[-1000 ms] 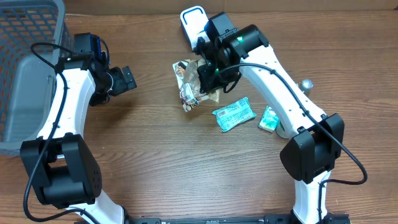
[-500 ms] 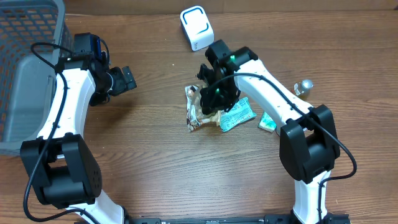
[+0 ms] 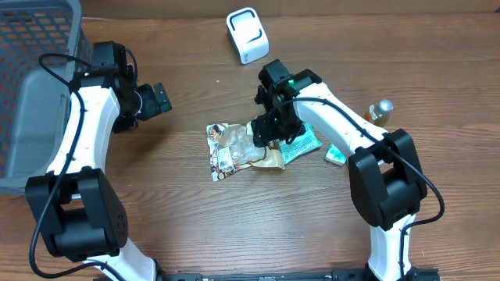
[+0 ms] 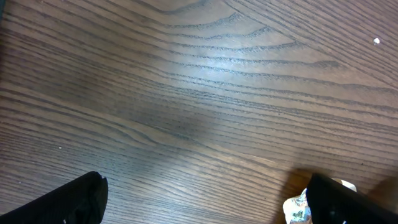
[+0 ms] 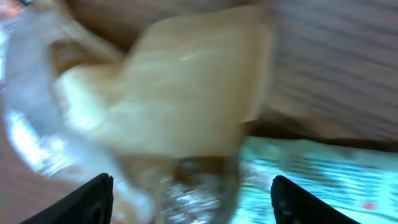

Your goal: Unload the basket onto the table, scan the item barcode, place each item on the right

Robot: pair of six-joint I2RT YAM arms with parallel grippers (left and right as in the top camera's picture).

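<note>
The crumpled clear-and-brown snack packet (image 3: 233, 150) lies flat on the table (image 3: 234, 226) near the middle, its right end tucked under the right claw (image 3: 268, 131). In the right wrist view, which is blurred, that claw's two fingers stand wide apart with the packet below them and not pinched. Just right of the packet, touching or overlapping it, lies a green packet (image 3: 301, 143) with printed lines facing up. The white scanner (image 3: 248, 35) stands at the far edge, well apart from both. The left claw (image 3: 160, 98) hangs wide and empty over bare wood to the left, near the grey basket (image 3: 31, 94). The step looks like a set-down between scans. The next move likely calls for closing on one packet alone, without dragging its neighbour, and carrying it barcode-first to the scanner.
</note>
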